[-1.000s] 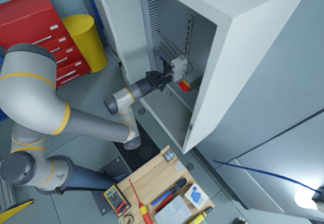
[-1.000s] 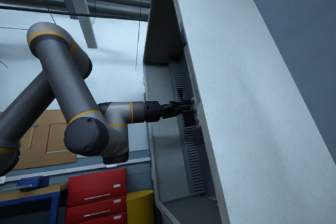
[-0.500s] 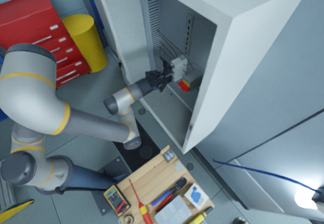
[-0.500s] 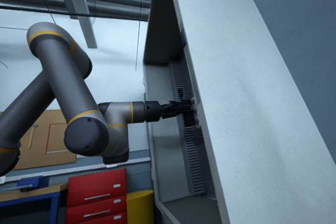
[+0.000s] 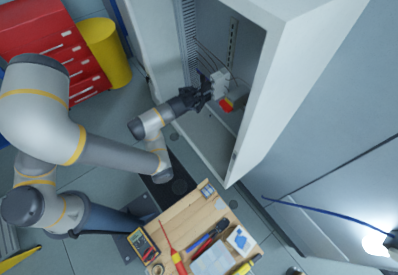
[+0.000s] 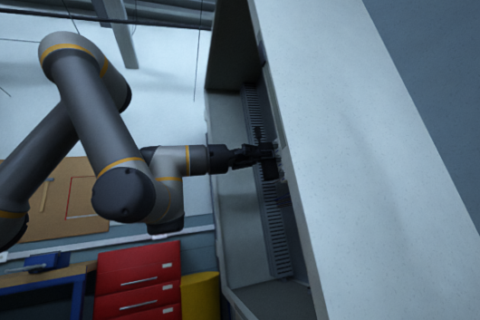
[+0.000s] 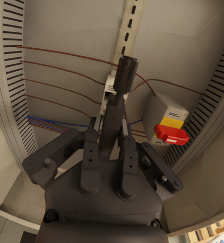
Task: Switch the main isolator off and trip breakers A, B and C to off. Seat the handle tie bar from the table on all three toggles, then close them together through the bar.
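Note:
The dark ribbed handle tie bar (image 7: 117,111) stands upright between my fingers, over the front of the white breaker block (image 7: 111,89) on the DIN rail. My gripper (image 7: 110,132) is closed and holds the bar between the fingers. The breaker toggles are hidden behind the bar. To the right sits the main isolator (image 7: 166,116), a grey box with a yellow plate and a red handle (image 7: 171,134) lying sideways. From the side camera my gripper (image 5: 202,93) reaches into the cabinet at the breakers (image 5: 219,82). In the second side camera the gripper (image 6: 267,154) is deep inside the enclosure.
Behind the breakers is the cabinet back panel with the slotted DIN rail (image 7: 128,29), brown and blue wires, and slotted cable ducts (image 7: 9,79) on both sides. The cabinet walls (image 5: 280,87) close in tightly. A wooden tool table (image 5: 200,237) stands below.

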You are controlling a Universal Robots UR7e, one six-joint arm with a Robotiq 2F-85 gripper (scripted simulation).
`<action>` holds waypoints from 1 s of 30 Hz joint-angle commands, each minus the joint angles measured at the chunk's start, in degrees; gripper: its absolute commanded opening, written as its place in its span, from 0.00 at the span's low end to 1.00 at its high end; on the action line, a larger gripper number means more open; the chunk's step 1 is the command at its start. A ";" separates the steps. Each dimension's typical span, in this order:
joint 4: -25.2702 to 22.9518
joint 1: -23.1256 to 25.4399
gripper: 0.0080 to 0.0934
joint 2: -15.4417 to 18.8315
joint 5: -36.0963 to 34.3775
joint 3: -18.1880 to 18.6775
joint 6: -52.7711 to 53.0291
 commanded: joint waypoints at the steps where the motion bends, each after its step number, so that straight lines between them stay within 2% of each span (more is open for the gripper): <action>1: -0.02 0.00 0.30 -0.04 0.00 -0.01 0.00; 13: -0.42 -0.17 0.30 -0.33 0.17 0.73 0.00; 30: -2.99 -1.23 0.30 -2.03 1.23 5.02 0.00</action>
